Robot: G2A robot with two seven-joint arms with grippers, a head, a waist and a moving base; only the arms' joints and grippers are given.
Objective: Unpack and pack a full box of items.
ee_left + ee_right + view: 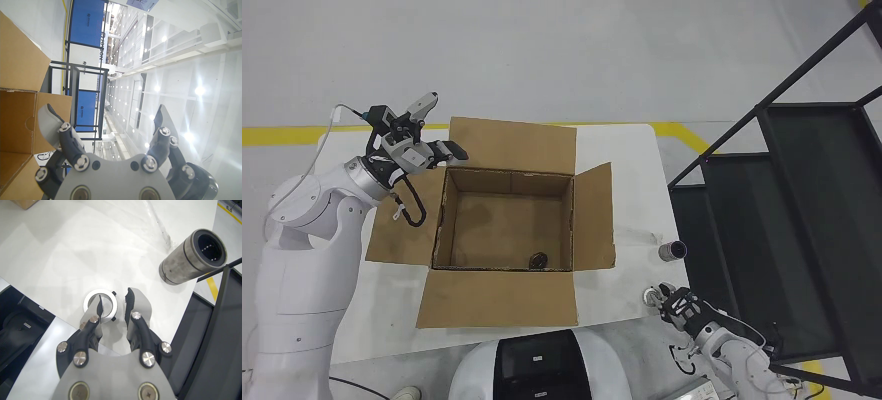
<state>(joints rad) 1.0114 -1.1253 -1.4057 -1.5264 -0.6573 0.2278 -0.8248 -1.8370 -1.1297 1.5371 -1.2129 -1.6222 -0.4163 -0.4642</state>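
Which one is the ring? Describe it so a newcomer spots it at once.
From the open cardboard box, cross the white table to its near corner on the robot's right. There, at the right gripper, lies a flat, bright metal ring. Unlike the long, dull grey tube nearby, it is short, with black screws in its side.

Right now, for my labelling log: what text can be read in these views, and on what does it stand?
Blue panels: white brand lettering, left unquoted.
Hanging sign: too small to read.
Small white sticker: too blurred to read.
Cardboard box, metal ring, steel cylinder: no print.
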